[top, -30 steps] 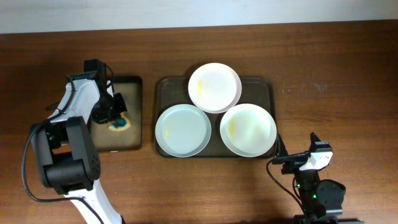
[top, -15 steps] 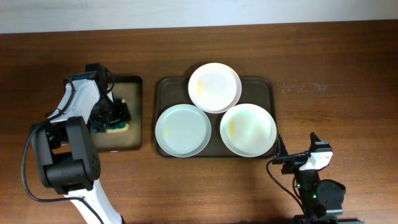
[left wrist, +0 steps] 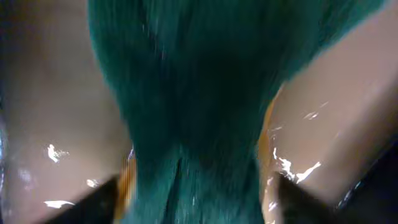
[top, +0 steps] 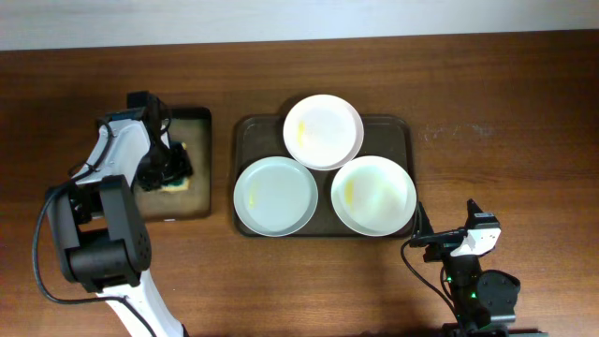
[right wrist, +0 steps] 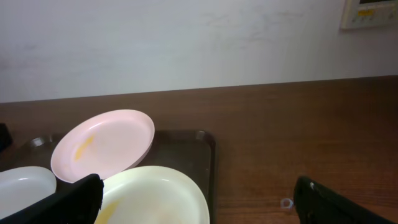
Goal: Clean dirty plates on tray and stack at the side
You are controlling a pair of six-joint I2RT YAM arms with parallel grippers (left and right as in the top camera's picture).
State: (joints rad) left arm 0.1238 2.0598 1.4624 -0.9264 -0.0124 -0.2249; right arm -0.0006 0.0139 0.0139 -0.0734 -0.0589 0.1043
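Your left gripper [top: 167, 170] is down over the small black rectangular tray [top: 154, 211] at the left of the brown wooden desk [top: 524, 112]. It is on the green-topped yellow sponge [left wrist: 193, 93]. The left wrist view is blurred. It shows the green face filling the frame and narrowing to a waist between the two dark fingers. From that the gripper looks to be letting go of the sponge, though the blur leaves some doubt. The three round shallow white plates lie well apart from it, on the large dark brown-grey rectangular tray [top: 395, 133] at the desk's centre. The rear plate [top: 323, 131] has a yellowish smear near its left edge and appears to rest on the rims of the two in front. The front-right plate [top: 373, 195] also has a yellow smear. The front-left plate [top: 275, 195] looks cleaner. No plate is stacked at the side yet. Your right gripper [right wrist: 198, 190] is parked at the near right, just beside the tray's corner, spread wide and holding nothing. You seem to be at the opening step, letting go of the cleaning tool, with all the wiping and stacking ahead. The next move likely calls for lifting the empty gripper clear of the black tray's rim. The nearest plate, the front-left, has the rear plate's rim overlapping its far edge. The right gripper would probably have to steady whichever plate you scrub.
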